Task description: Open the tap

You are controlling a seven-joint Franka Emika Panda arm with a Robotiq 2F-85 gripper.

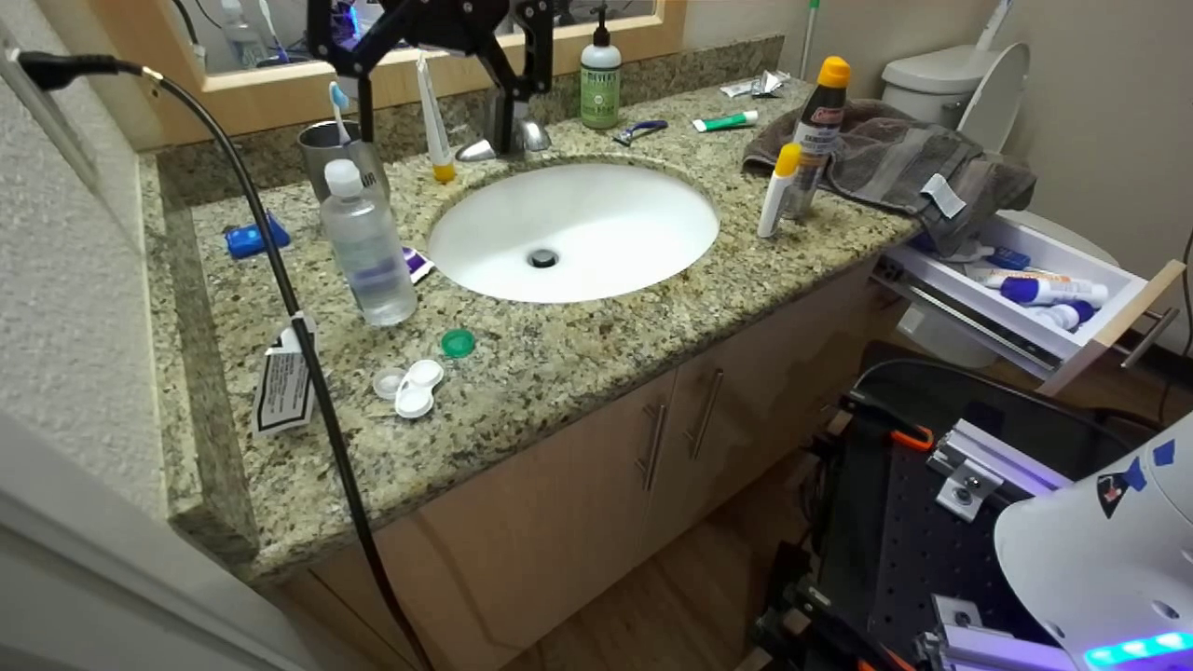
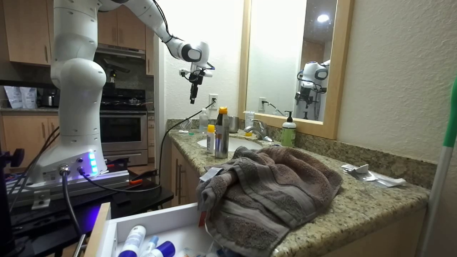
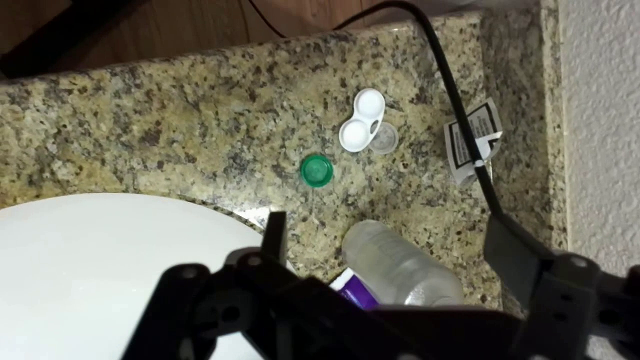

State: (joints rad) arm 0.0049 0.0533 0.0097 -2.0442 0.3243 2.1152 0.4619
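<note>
The tap [image 1: 534, 136] is shiny silver and stands behind the white basin [image 1: 643, 228]. In an exterior view one finger of my gripper covers its middle. Its spout and lever handle show plainly in an exterior view [image 2: 262, 130]. The wrist view does not show the tap. My gripper [image 1: 434, 140] is open and empty, with its fingers wide apart and pointing down. It hangs well above the counter, apart from the tap, as an exterior view [image 2: 193, 98] shows. In the wrist view the open fingers [image 3: 390, 235] frame the clear bottle [image 3: 400, 265] below.
A metal cup [image 1: 322, 154] with a toothbrush and an upright white tube [image 1: 434, 121] stand left of the tap. The green soap bottle [image 1: 600, 84] stands right. A black cable [image 1: 280, 266] crosses the counter. A spray can [image 2: 222, 134], towel [image 2: 271, 185] and open drawer [image 2: 160, 217] lie further off.
</note>
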